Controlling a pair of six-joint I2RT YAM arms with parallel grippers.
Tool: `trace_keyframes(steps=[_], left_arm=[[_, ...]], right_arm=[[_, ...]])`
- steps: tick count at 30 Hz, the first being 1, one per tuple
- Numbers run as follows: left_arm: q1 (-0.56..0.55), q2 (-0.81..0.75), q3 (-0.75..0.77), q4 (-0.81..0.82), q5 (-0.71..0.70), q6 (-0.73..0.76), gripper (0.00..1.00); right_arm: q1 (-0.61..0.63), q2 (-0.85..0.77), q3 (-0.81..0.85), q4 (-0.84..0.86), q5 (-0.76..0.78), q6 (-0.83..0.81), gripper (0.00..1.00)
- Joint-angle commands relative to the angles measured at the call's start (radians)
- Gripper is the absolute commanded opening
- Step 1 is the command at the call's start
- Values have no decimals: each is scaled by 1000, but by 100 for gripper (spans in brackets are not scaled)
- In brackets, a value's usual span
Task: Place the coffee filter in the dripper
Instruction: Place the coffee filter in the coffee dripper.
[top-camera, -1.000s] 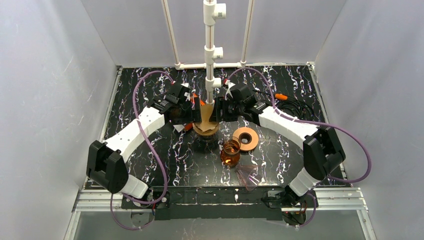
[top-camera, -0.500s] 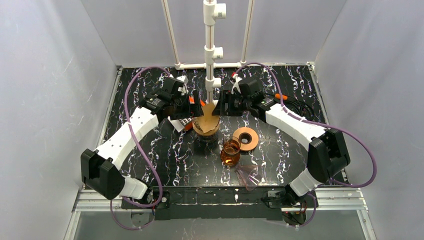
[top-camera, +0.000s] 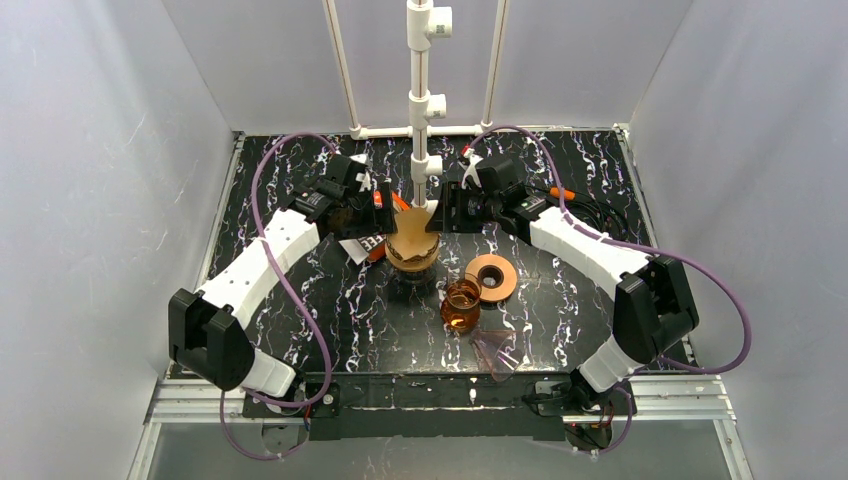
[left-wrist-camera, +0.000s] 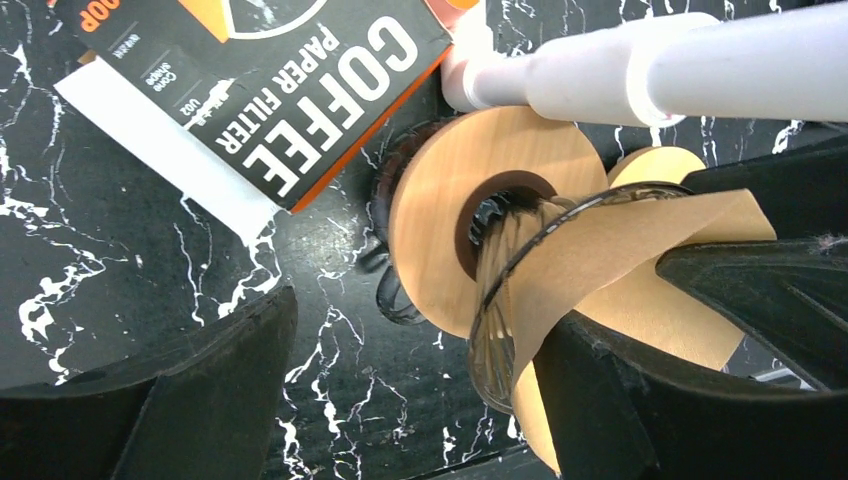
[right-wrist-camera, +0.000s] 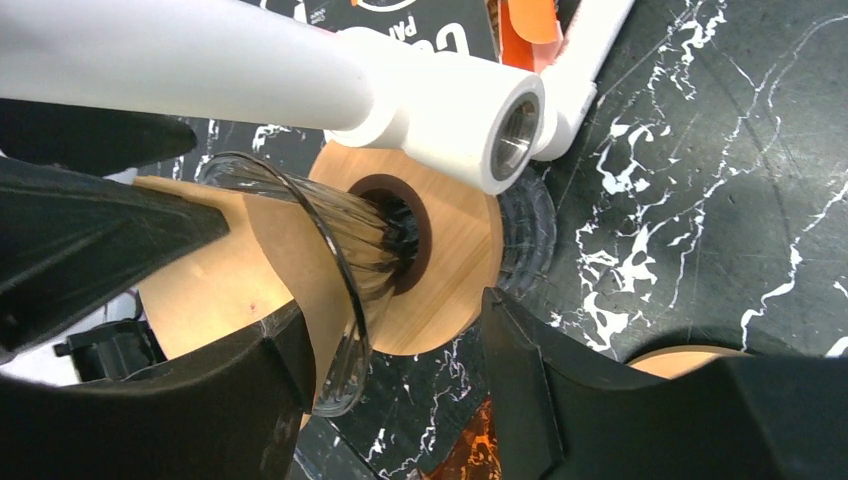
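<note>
The glass dripper (top-camera: 412, 262) with its wooden collar (left-wrist-camera: 440, 210) stands mid-table under the white pipe. The brown paper coffee filter (top-camera: 412, 238) sits in its cone, spread against the glass (left-wrist-camera: 620, 250) (right-wrist-camera: 290, 240). My left gripper (top-camera: 385, 215) (left-wrist-camera: 415, 320) is open on the left; the dripper's rim and filter edge lie between its jaws, close to the inner finger (left-wrist-camera: 640, 400). My right gripper (top-camera: 440, 215) (right-wrist-camera: 395, 310) is open on the right, straddling the rim (right-wrist-camera: 340, 240) likewise, with one finger (right-wrist-camera: 150, 400) against the paper.
A coffee filter box (left-wrist-camera: 280, 90) lies just left of the dripper. The white pipe stand (top-camera: 420, 100) rises right behind it. An amber glass jar (top-camera: 461, 305), a wooden ring (top-camera: 491, 277) and a clear cone (top-camera: 495, 350) lie to the front right.
The filter already sat in the dripper between the grippers a second ago; now more of its sides can be seen. Both wrists have shifted slightly back and apart.
</note>
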Motion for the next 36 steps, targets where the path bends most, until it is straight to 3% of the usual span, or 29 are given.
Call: trace_keyframes(steps=[1, 25, 36], left_arm=[[29, -26, -19, -29, -34, 22, 81], [115, -123, -69, 5, 95, 15, 76], [115, -112, -92, 88, 281, 8, 81]], right_arm=[[-5, 11, 38, -20, 37, -45, 65], [-28, -50, 31, -44, 40, -56, 63], [-29, -34, 23, 21, -81, -11, 70]])
